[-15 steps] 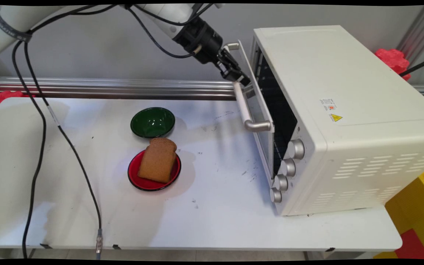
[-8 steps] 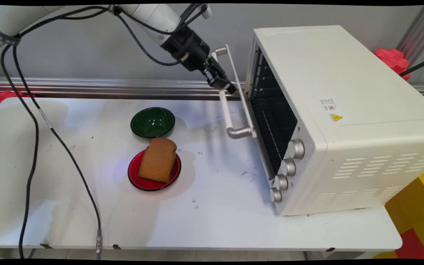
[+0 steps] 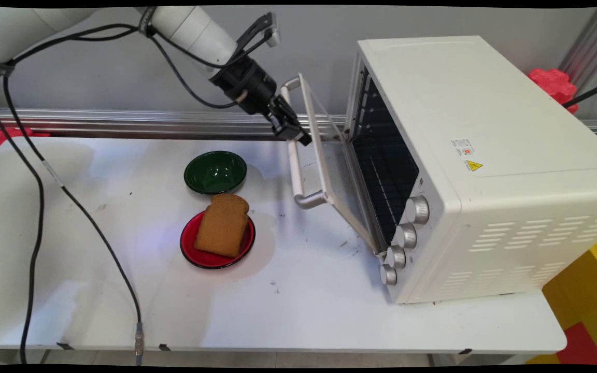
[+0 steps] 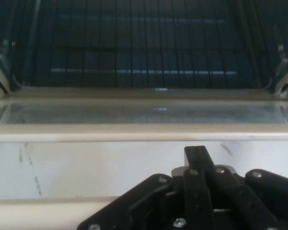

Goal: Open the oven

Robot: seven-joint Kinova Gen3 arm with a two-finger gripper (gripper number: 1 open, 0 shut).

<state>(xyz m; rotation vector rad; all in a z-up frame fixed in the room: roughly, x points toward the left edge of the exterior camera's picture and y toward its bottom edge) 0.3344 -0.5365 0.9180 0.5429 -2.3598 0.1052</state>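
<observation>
Tool [image 3: 292, 129] shut and hooked behind the door handle [image 3: 295, 167] of the one toaster oven [image 3: 477, 171]; the handle's long axis runs from the tool toward the worktop's [image 3: 298, 305] near side. Door [image 3: 336, 171] tilts half open beyond the tool. Below the tool: one green bowl [image 3: 215, 172], one red plate [image 3: 217, 241] carrying one bread slice [image 3: 223, 225].

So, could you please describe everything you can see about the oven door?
The glass oven door with a cream frame is hinged at its bottom edge on the cream metal toaster oven and stands partly open, tilted out over the white table. A pale bar handle runs along its top edge on two stand-offs. The black claw is shut and hooked behind that handle near its middle. Through the opening, the dark wire rack shows.
</observation>
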